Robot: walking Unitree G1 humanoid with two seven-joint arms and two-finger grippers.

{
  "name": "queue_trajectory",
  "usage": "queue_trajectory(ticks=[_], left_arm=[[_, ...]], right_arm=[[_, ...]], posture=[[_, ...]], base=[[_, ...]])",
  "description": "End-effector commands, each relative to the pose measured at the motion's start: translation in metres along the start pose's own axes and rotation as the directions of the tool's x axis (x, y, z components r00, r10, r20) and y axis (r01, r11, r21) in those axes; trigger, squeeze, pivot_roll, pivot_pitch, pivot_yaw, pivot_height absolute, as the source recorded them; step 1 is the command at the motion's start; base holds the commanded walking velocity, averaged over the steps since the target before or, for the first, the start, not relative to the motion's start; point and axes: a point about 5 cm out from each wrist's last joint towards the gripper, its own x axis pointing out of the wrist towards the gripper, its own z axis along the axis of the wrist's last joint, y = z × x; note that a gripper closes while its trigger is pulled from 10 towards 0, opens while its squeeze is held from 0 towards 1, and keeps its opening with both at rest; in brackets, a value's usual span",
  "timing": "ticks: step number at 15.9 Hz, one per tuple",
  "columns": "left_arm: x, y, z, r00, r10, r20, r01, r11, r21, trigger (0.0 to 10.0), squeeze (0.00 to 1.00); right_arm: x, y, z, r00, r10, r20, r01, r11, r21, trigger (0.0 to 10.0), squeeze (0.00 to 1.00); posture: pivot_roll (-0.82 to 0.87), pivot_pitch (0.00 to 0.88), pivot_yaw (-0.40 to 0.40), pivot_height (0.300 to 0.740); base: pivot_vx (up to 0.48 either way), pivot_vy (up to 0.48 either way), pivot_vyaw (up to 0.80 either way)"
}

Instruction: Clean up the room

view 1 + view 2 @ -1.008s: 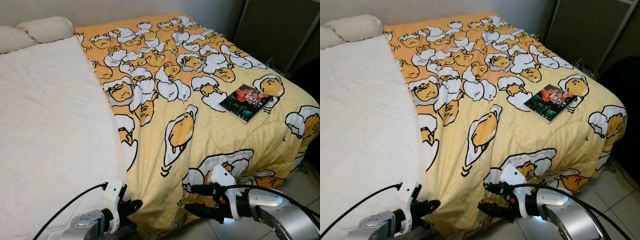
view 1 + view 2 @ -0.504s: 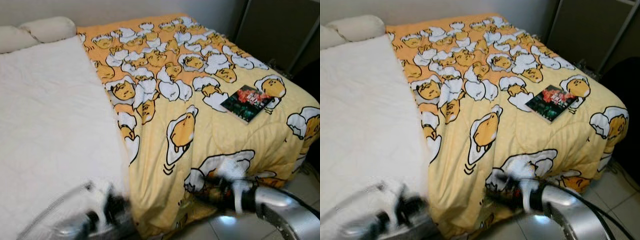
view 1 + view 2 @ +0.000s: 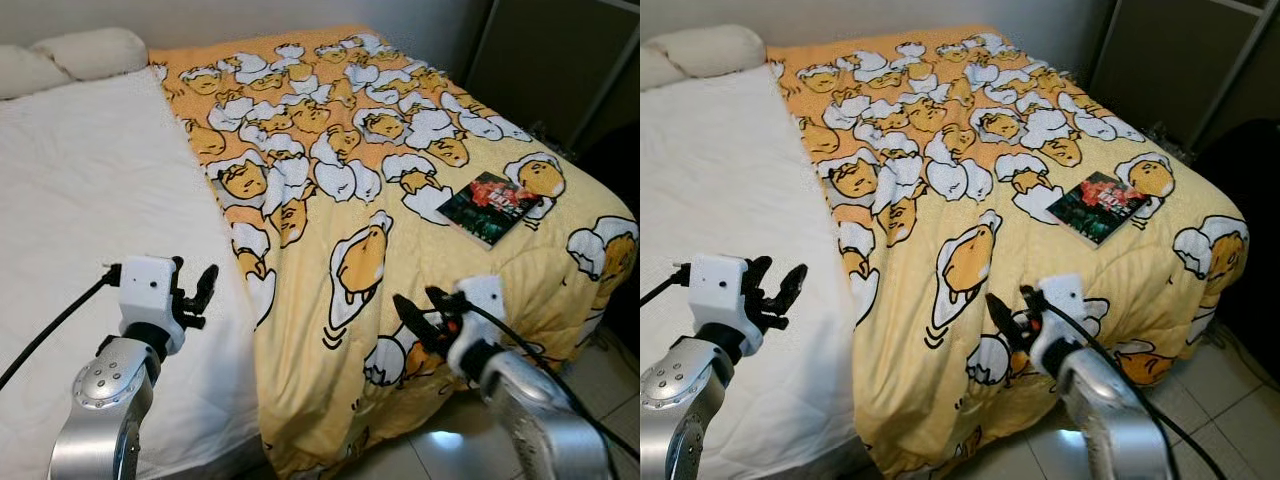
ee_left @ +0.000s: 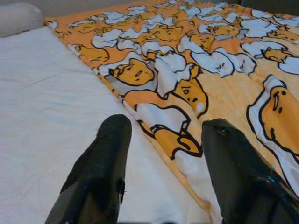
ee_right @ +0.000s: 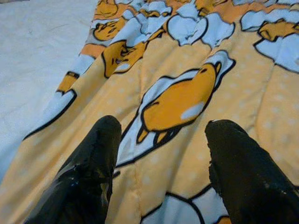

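A yellow cartoon-print blanket (image 3: 400, 200) covers the right half of the bed, its edge running down the middle beside the bare white sheet (image 3: 90, 240). A dark book (image 3: 491, 205) lies on the blanket near the bed's right side. My left gripper (image 3: 205, 293) is raised over the white sheet, just left of the blanket's edge, open and holding nothing. Its fingers (image 4: 100, 172) frame that edge in the left wrist view. My right gripper (image 3: 420, 312) hovers open over the blanket near the foot corner, with a printed yellow figure (image 5: 175, 100) between its fingers.
Two cream pillows (image 3: 85, 52) lie at the head of the bed against the wall. A dark cabinet (image 3: 560, 60) stands at the right beyond the bed. Tiled floor (image 3: 440, 450) shows at the bed's foot.
Both arms have risen from the bed's foot edge to over the bed. The left gripper now sits above the white sheet, the right above the blanket.
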Motion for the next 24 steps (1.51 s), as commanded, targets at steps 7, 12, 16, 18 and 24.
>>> queue_trajectory(ticks=[7,12,16,18,24], left_arm=[[-0.004,0.012,0.003,0.990,0.140,-0.020,-0.139,0.990,0.018,10.0,0.61],[0.008,0.008,0.009,0.992,0.121,-0.016,-0.121,0.992,0.035,10.0,0.61],[0.017,0.008,0.015,0.994,0.113,-0.008,-0.112,0.993,0.047,10.0,0.61],[0.018,0.008,0.015,0.994,0.109,-0.007,-0.109,0.992,0.060,10.0,0.60],[0.017,0.007,0.013,0.993,0.113,-0.014,-0.112,0.992,0.065,10.0,0.60]], right_arm=[[0.010,-0.004,0.007,0.989,-0.137,0.064,0.138,0.990,-0.013,10.0,0.00],[0.008,-0.012,0.003,0.978,-0.202,0.057,0.204,0.978,-0.041,10.0,0.00],[0.020,-0.010,0.013,0.979,-0.183,0.089,0.187,0.981,-0.041,10.0,0.00],[0.022,-0.009,0.013,0.978,-0.185,0.093,0.188,0.981,-0.035,10.0,0.00],[0.020,-0.009,0.006,0.979,-0.184,0.084,0.187,0.982,-0.025,10.0,0.00]], posture=[[-0.04,0.000,-0.043,0.740],[-0.07,0.000,-0.013,0.740],[-0.06,0.000,0.003,0.740],[-0.06,0.000,0.006,0.740],[-0.04,0.000,0.002,0.740]], base=[[0.000,-0.215,0.00],[0.000,-0.338,0.08],[0.000,-0.359,0.41],[0.000,-0.360,0.43],[0.000,-0.358,0.69]])
